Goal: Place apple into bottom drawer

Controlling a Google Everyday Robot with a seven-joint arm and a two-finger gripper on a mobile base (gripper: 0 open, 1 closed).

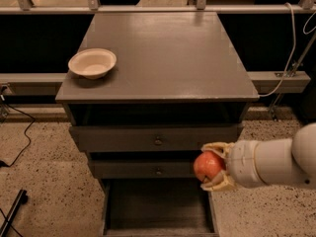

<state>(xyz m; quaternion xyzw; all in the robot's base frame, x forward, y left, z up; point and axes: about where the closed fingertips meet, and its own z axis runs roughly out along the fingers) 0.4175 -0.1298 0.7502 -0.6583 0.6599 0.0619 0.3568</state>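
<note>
**Apple pinched in the tool, held above the open bottom drawer's right side**

Closest to you, the bottom drawer point(153, 206) stands pulled out from the cabinet, with its flat floor and plank sides showing. The apple is not in it.

Just above its right side plank you see the tool point(211, 167). Its two cream fingers point(217, 184) are pinching the apple point(206, 165), one above the fruit and one below. The apple's red face points left, toward the cabinet's middle. The arm point(276, 163) reaches in from the right edge of the view. It is a thick white forearm lying nearly level, with the wrist straight and the tool pointing left. You cannot tell how far in front of the cabinet the apple hangs. In the view it overlaps the right end of the middle drawer point(143, 170).

Behind that, the middle drawer is closed, with its small knob at the centre. The wider top drawer point(123, 138) above it also has a round knob.

Farther back, the tabletop point(168, 48) carries a cream bowl point(92, 63) near its left front corner, well apart from the apple. Beyond it, a metal rail point(148, 8) runs across the back.
</note>
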